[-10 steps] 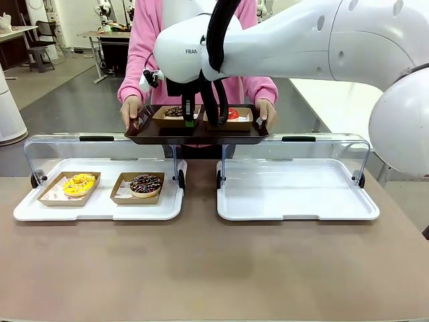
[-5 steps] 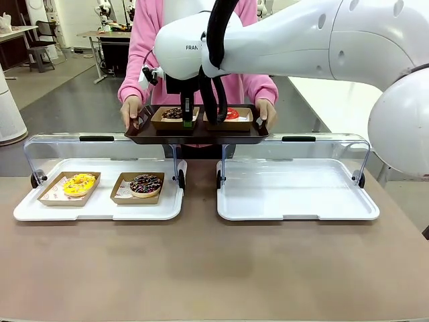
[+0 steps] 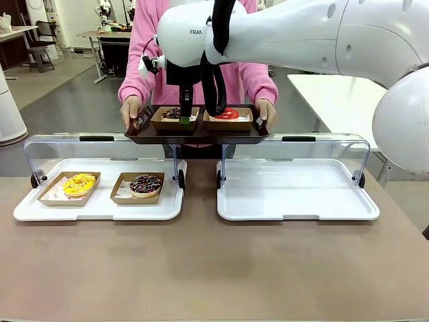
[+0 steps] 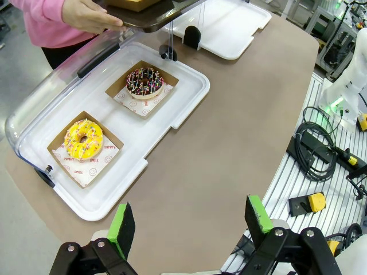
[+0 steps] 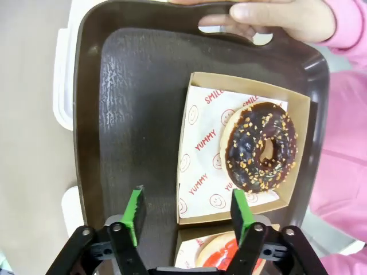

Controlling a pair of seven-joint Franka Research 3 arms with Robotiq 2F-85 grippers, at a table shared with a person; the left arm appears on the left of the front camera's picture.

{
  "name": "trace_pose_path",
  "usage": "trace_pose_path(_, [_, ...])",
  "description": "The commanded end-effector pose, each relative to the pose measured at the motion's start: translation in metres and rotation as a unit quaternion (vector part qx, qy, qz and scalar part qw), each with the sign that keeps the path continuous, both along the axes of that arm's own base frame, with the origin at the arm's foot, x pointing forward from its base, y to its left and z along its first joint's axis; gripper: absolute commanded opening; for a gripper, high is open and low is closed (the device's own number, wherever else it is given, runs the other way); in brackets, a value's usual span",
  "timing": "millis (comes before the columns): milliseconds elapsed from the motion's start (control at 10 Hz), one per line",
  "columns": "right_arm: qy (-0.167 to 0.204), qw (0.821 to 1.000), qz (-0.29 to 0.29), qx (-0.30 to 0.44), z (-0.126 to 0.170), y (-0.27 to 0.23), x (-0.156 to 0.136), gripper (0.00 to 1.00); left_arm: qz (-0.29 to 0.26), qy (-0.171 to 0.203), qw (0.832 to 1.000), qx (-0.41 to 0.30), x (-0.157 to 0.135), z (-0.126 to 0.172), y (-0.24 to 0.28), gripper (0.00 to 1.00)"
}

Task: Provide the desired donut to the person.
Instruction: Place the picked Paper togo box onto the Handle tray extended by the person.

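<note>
The person (image 3: 144, 40) in a pink hoodie stands at the far side holding a dark brown tray (image 3: 194, 134) with both hands. Two paper boxes rest on it, one with a chocolate donut with nut bits (image 3: 173, 113) (image 5: 262, 154), one with a red-glazed donut (image 3: 228, 113) (image 5: 215, 255). My right gripper (image 3: 184, 115) (image 5: 187, 209) hovers open just above the chocolate donut's box (image 5: 200, 149), with nothing between its fingers. My left gripper (image 4: 190, 217) is open and high above the table.
A yellow donut (image 3: 79, 183) (image 4: 84, 138) and a chocolate sprinkle donut (image 3: 145, 184) (image 4: 144, 82) sit in boxes on the left white tray (image 3: 100, 209) under its raised clear lid. The right white tray (image 3: 295, 191) holds nothing. The person's hand (image 5: 281, 17) grips the brown tray's handle.
My right gripper has opened, let go of the chocolate donut's box on the person's tray, and risen a little above it.
</note>
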State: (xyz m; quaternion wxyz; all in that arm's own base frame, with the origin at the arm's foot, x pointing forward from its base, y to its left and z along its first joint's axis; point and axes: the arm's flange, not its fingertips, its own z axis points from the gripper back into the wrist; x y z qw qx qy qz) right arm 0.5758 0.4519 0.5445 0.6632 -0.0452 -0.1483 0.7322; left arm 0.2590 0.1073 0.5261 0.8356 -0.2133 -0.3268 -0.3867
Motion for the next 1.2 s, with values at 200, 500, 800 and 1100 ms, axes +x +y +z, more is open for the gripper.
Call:
trace_pose_path(200, [0.033,0.999,0.024,0.020,0.014,-0.007,0.000,1.00,-0.011,-0.006,1.000,-0.005,0.000,-0.001,0.003,1.00])
trace_pose_path(500, [0.057,0.997,0.022,0.038,0.025,-0.008,0.000,1.00,-0.011,-0.006,1.000,-0.005,0.000,-0.001,0.003,1.00])
trace_pose_path(800, [0.033,0.999,0.014,0.023,0.015,-0.006,-0.005,1.00,-0.011,-0.006,1.000,-0.005,0.000,-0.001,0.003,1.00])
trace_pose_path(1100, [0.033,0.999,0.014,0.023,0.015,-0.006,-0.005,1.00,-0.011,-0.006,1.000,-0.005,0.000,-0.001,0.003,1.00])
